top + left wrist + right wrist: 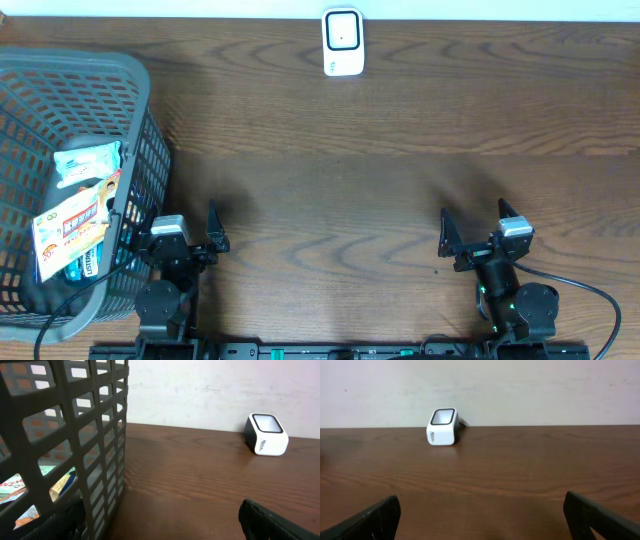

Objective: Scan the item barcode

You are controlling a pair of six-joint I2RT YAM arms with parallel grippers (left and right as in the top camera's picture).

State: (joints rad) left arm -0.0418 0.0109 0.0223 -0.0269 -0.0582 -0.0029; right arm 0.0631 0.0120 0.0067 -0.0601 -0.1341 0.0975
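Overhead view: a grey mesh basket (140,80) stands at the left of the wooden table (400,180) and holds the goods to be scanned, a pale wipes packet (88,160) above an orange-and-white packet (75,215). A white barcode scanner (342,42) sits at the far edge, near the centre, well apart from the basket.

Only this view shows both arms, low at the near edge and pointing to the far side. The left gripper (168,220) is close beside the basket's right wall; the right gripper (475,215) stands over bare wood. Both claws are spread wide and hold nothing.

Left wrist view: the basket wall (75,435) fills the left half, with the packets showing only as coloured scraps through the mesh. The scanner (266,434) lies far right.

Right wrist view: the scanner (443,426) is seen left of centre, against a pale wall (520,390), and the basket is out of frame.

No barcode can be made out. In the overhead view the left claw's left finger is lost against the basket.
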